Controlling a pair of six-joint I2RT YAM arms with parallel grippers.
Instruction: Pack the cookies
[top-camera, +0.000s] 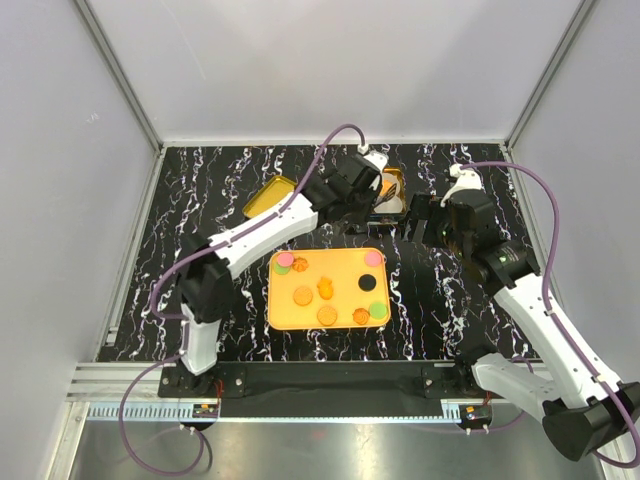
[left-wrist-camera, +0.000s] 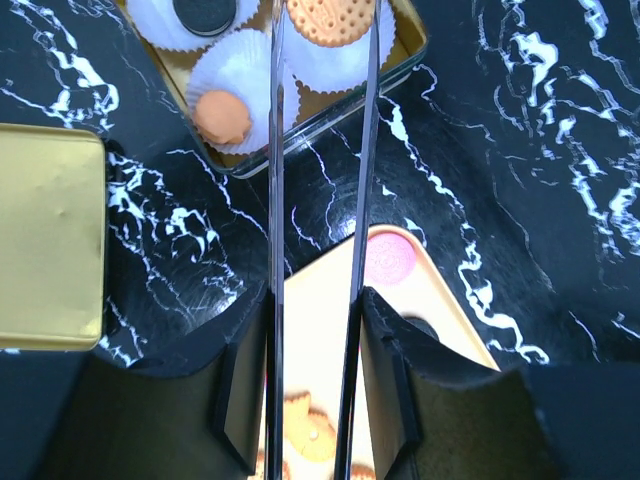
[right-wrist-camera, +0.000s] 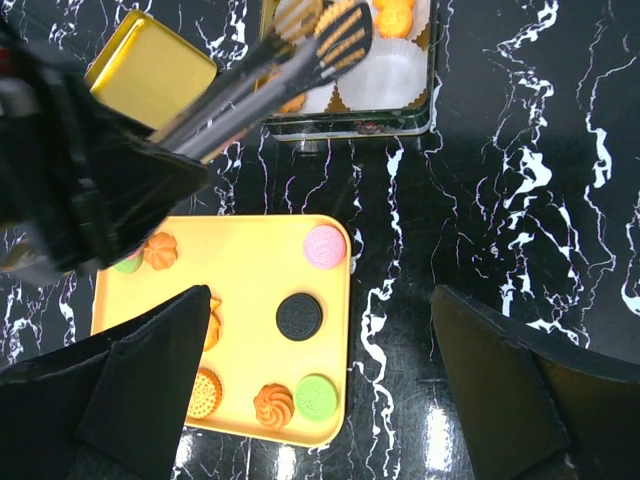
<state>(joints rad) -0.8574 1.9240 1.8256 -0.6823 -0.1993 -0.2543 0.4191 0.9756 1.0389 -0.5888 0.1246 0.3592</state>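
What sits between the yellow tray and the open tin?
Only bare marbled tabletop between tray and tin, per the right wrist view; tongs cross above it.

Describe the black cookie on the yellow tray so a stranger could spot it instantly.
On the black marbled table sits a yellow tray. Along its right side, the black cookie lies between a pink cookie farther back and a green cookie nearer the arms. It is the tray's only dark disc.
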